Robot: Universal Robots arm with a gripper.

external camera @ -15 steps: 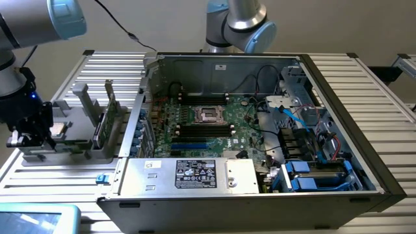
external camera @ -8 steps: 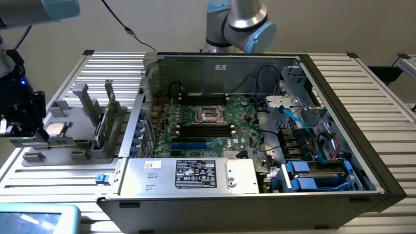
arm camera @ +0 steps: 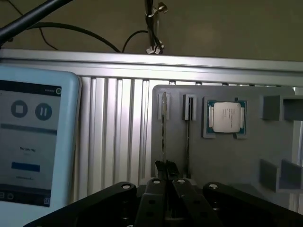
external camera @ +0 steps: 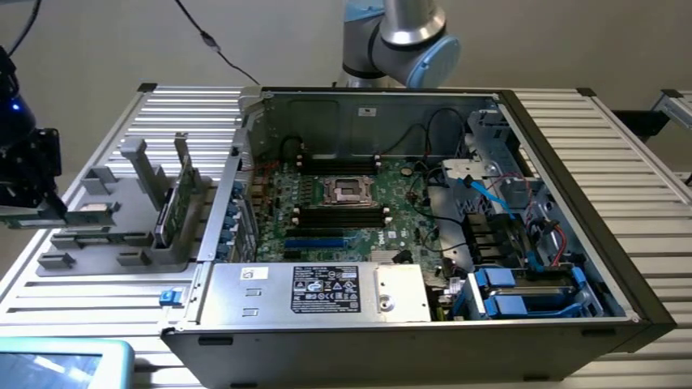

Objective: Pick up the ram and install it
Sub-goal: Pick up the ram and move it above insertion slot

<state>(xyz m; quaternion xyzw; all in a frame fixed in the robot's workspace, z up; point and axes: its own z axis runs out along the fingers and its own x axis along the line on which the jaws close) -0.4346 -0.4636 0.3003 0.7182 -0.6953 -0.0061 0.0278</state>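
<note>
Exterior view, ribbed aluminium table (external camera: pixel 87 301), pale wall (external camera: pixel 108 49)

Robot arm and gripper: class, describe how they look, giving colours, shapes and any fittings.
The arm is a silver-grey metal tube with rounded joints, one closed by a light-blue cap. The gripper is black, with angular linkage bars joined by small silver pivot pins, narrowing to slim dark fingers.

Ribbed, bare silvery metal surface (arm camera: pixel 113 132); matt grey plastic tray (arm camera: pixel 227 161); chip (arm camera: pixel 226 116) with a satin metal lid; matt black claw (arm camera: pixel 164 167).
</note>
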